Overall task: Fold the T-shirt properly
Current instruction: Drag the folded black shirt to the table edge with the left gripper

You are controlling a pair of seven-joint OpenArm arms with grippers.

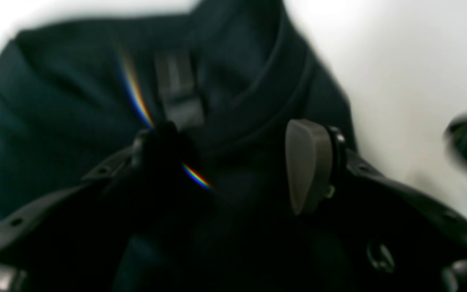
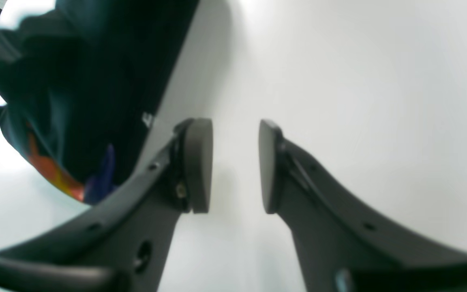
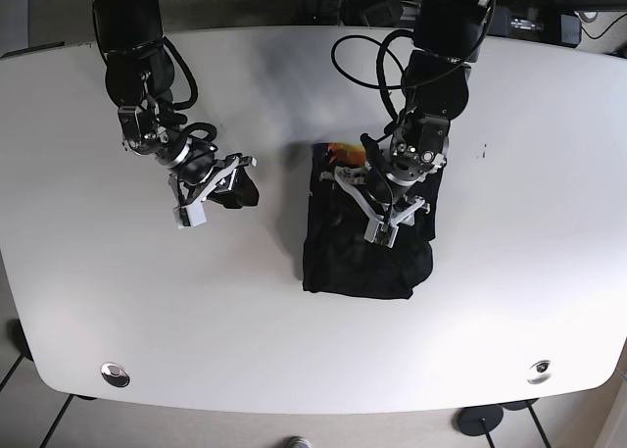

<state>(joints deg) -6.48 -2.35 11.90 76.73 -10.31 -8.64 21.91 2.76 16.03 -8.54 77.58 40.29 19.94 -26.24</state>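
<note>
Base view: white table (image 3: 196,311), grey floor at the edges, cabling behind. Left gripper (image 3: 384,205) sits on the dark T-shirt (image 3: 362,262), fingers spread with cloth bunched between them; grip can't be confirmed. Right gripper (image 2: 235,166) hovers narrowly parted over bare table, empty, shirt off to its side.
</note>
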